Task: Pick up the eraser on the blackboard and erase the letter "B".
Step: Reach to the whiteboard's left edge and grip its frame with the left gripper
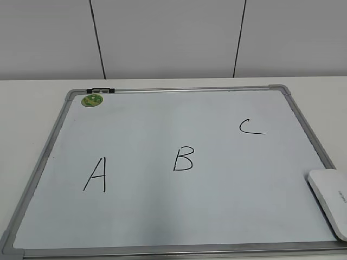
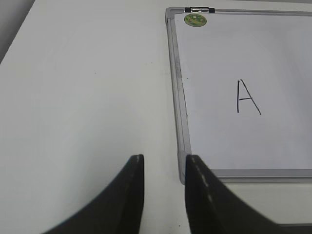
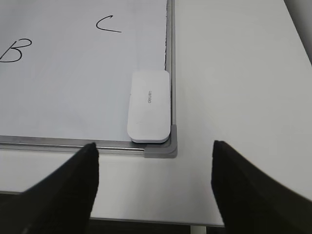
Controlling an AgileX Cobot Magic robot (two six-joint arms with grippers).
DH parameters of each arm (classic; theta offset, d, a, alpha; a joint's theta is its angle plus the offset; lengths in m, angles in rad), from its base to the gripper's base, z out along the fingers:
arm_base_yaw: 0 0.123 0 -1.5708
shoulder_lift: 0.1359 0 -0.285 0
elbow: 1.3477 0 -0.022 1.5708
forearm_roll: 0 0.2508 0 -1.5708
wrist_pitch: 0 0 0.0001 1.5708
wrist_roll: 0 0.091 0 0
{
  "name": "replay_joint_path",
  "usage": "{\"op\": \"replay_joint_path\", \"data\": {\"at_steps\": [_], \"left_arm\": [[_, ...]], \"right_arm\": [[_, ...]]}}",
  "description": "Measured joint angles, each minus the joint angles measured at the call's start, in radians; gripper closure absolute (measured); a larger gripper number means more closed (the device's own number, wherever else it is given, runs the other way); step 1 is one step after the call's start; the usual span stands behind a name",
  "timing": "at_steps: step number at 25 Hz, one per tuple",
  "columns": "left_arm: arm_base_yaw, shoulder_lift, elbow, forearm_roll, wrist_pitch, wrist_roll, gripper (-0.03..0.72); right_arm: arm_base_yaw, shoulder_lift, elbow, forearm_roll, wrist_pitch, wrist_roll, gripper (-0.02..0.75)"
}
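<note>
The blackboard point(image 1: 141, 119) is a white board in a grey frame, lying flat on the table. The letter "B" point(image 1: 183, 159) is drawn in black at its middle; it also shows at the left edge of the right wrist view point(image 3: 12, 51). The eraser point(image 1: 332, 197) is a white rounded block lying in the board's near right corner. In the right wrist view the eraser point(image 3: 149, 106) lies just ahead of my right gripper point(image 3: 153, 145), which is wide open and empty. My left gripper point(image 2: 165, 158) is open a little and empty, beside the board's near left corner point(image 2: 181, 165). Neither gripper shows in the exterior view.
A black "A" point(image 1: 96, 175) is at the board's left and a black "C" point(image 1: 251, 127) at its upper right. A round green magnet point(image 1: 92, 100) sits at the far left corner beside a small clip point(image 1: 101, 90). White table point(image 2: 87, 97) surrounds the board; its front edge is near the right gripper.
</note>
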Motion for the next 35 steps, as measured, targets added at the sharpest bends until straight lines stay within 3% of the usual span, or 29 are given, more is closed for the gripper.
{"op": "replay_joint_path", "data": {"at_steps": [18, 26, 35], "left_arm": [[0.0, 0.021, 0.0, 0.0, 0.0, 0.0, 0.462], [0.0, 0.242, -0.002, 0.0, -0.012, 0.0, 0.461], [0.0, 0.489, -0.03, -0.025, -0.186, 0.0, 0.457]], "right_arm": [[0.0, 0.0, 0.0, 0.0, 0.0, 0.0, 0.204], [0.0, 0.0, 0.0, 0.0, 0.0, 0.0, 0.204], [0.0, 0.0, 0.0, 0.0, 0.0, 0.0, 0.204]]}}
